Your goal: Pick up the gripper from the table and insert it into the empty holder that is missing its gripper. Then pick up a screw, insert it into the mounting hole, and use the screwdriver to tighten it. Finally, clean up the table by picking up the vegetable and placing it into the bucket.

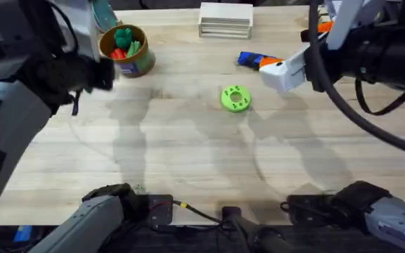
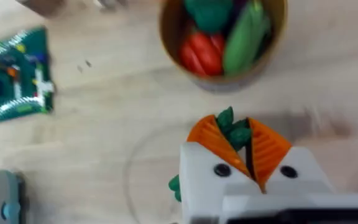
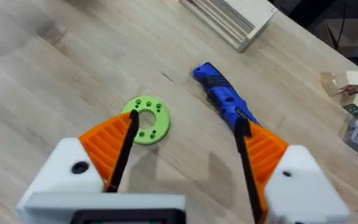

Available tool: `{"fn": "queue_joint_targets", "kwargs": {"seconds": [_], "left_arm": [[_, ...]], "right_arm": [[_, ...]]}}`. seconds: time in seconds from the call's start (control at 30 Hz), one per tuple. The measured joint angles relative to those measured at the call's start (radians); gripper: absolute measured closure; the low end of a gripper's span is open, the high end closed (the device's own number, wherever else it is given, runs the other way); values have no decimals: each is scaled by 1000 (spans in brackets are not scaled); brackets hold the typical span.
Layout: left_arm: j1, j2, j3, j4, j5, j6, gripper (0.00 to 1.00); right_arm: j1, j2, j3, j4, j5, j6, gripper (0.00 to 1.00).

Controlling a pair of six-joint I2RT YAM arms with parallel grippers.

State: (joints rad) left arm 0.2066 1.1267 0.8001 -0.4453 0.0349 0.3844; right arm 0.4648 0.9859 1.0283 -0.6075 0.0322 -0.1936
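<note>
My left gripper is shut on the vegetable, a tiny dark green toy pinched between its orange pads. It hangs just beside the bucket, a round brown-gold can that holds larger red and green toys. My right gripper stands open above the table, between a bright green holed disc and the blue-handled screwdriver. In the overhead view the right gripper sits right of the screwdriver. The loose orange gripper, the holder and the screw are out of view.
A white flat box lies at the table's far edge. The green disc rests mid-table. A green foil packet lies left of the bucket. The left arm looms large and dark at the left.
</note>
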Motion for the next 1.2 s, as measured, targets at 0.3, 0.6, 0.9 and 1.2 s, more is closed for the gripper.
{"fn": "queue_joint_targets", "kwargs": {"seconds": [0.3,0.6,0.9,1.2], "left_arm": [[0,52,8,385,100,-211,971],[0,292,14,575,230,-399,971],[0,335,14,613,250,-446,960],[0,335,14,615,294,-456,478]], "right_arm": [[0,0,0,0,0,0,10],[0,0,0,0,0,0,10],[0,0,0,0,0,0,10],[0,0,0,0,0,0,10]]}}
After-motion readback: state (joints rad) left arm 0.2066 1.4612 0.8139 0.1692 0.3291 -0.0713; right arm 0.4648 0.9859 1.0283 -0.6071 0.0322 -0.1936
